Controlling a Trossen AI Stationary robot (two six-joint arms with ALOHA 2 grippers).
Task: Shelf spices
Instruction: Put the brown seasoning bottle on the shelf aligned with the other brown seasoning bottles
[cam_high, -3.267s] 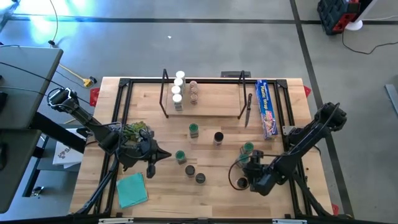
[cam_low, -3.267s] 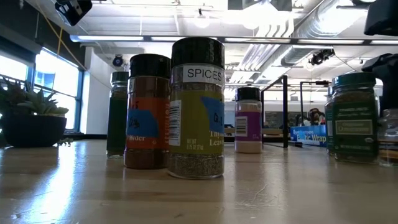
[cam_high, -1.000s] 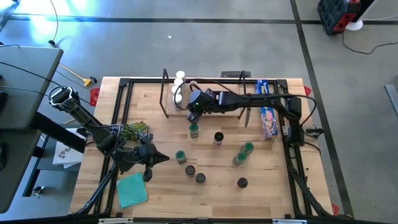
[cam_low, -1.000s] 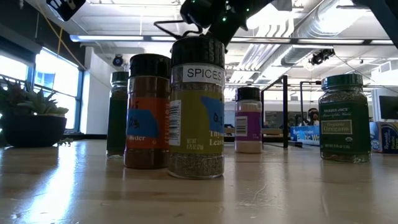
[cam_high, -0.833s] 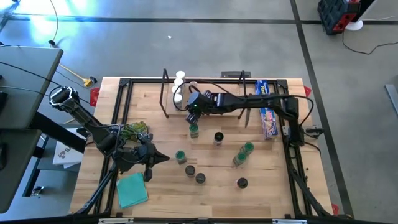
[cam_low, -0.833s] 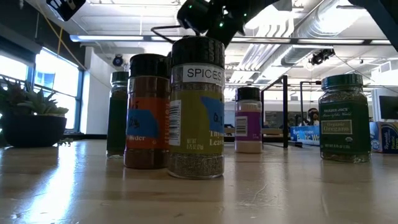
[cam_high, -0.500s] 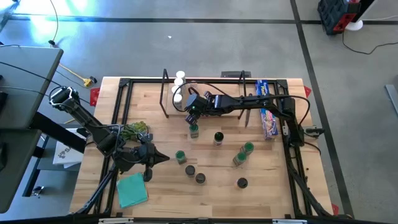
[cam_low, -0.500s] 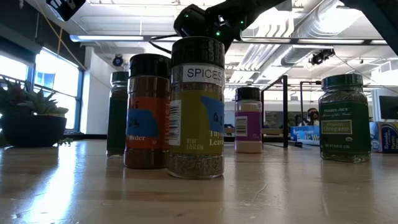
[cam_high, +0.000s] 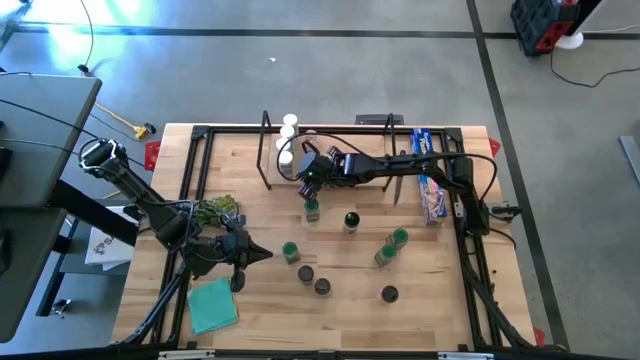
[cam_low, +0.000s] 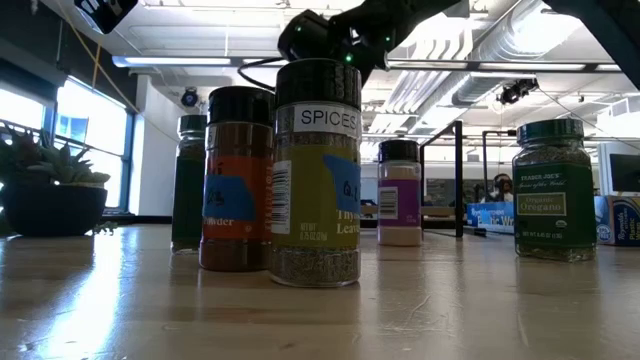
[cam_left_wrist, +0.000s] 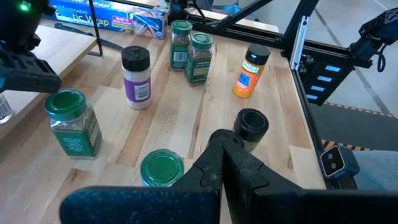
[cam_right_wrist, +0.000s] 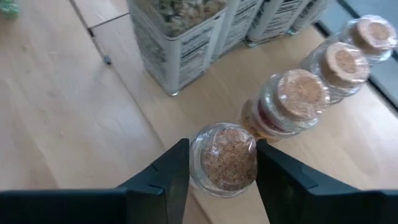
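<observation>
In the high view my right gripper reaches over the light-wood shelf at its left end. In the right wrist view it is shut on a clear cork-lidded spice jar at the end of a row of cork-lidded jars; white-labelled jars stand beside them on the shelf board. Several more jars stand on their bases on the table. My left gripper, shut and holding nothing, waits at the table's near left. My right gripper pinches the cork-lidded jar by its glass sides just under the lid, one finger on each side. The fingers come from above, pointing down. The jar stands upright in line with the row; the jar hides whether its base rests on the shelf.
A blue wrap box lies right of the shelf. A potted plant and a teal cloth sit at the near left. The low view is filled by close jars. Jars stand before the shelf's right half.
My right gripper has moved from the table's near right over to the shelf and risen a little. My left arm has kept still.
</observation>
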